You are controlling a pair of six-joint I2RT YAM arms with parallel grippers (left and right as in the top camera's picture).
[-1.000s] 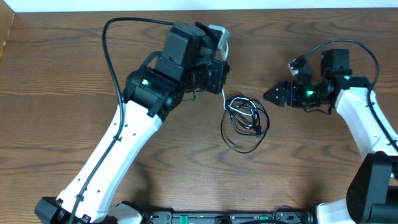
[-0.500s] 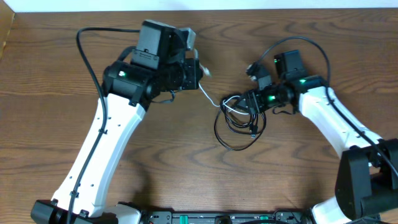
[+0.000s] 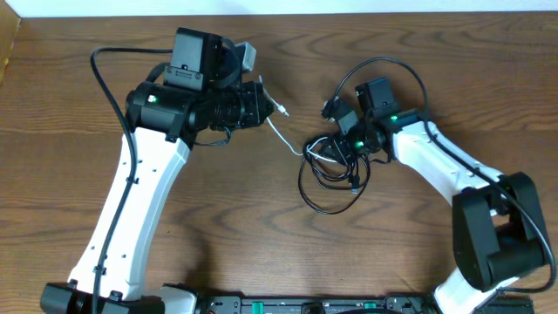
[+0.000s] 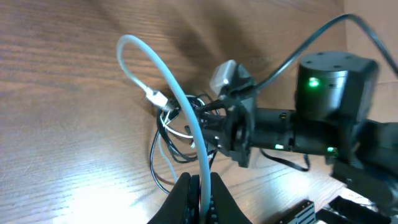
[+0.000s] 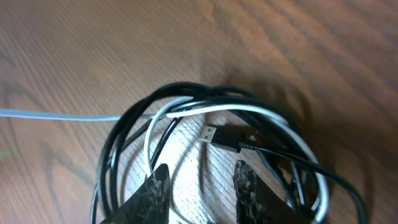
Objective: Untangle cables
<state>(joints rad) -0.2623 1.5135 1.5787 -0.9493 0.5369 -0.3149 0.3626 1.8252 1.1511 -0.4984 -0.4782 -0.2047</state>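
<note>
Right, your L gripper (image 4: 200,184) is clamped tight on the white cable (image 4: 202,155). From there the cord arcs up to a free white plug, while its other part runs down into the black cables (image 3: 330,208), which lie looped near table centre w/ a white strand wound thru them. Your R gripper (image 5: 202,186) sits low over those loops, fingers partway apart, straddling strands w/o pinching any. A USB plug (image 5: 219,137) lies just ahead of the tips.
</note>
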